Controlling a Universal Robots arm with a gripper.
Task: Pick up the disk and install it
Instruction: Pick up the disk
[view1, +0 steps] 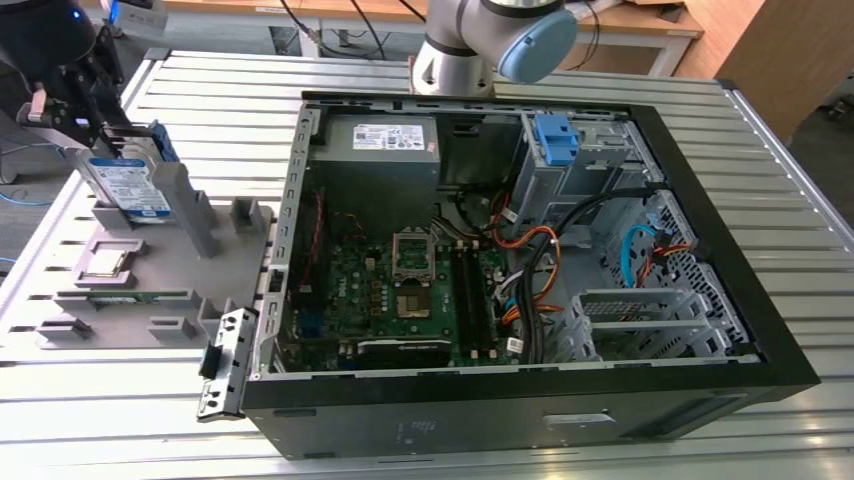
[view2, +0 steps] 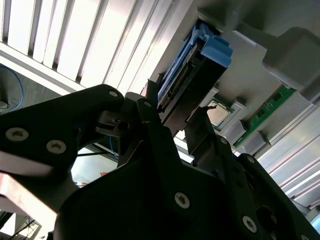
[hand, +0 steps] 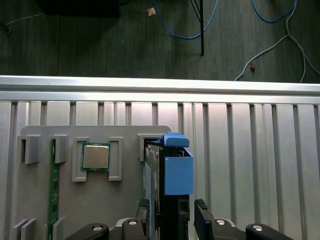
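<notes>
Silver-metal disk (view1: 134, 185) with blue side rails, upright in a slot of the grey holder (view1: 160, 285), upper left of the exterior view, on the slatted bench (view1: 120, 420). Claw (view1: 114, 150) astride its top end; gripping or merely around it, cannot tell. Just beside the disk in the first wrist view, a processor chip (hand: 96, 156) in its own pocket. Open computer case (view1: 754, 330) centre and right, well apart.
</notes>
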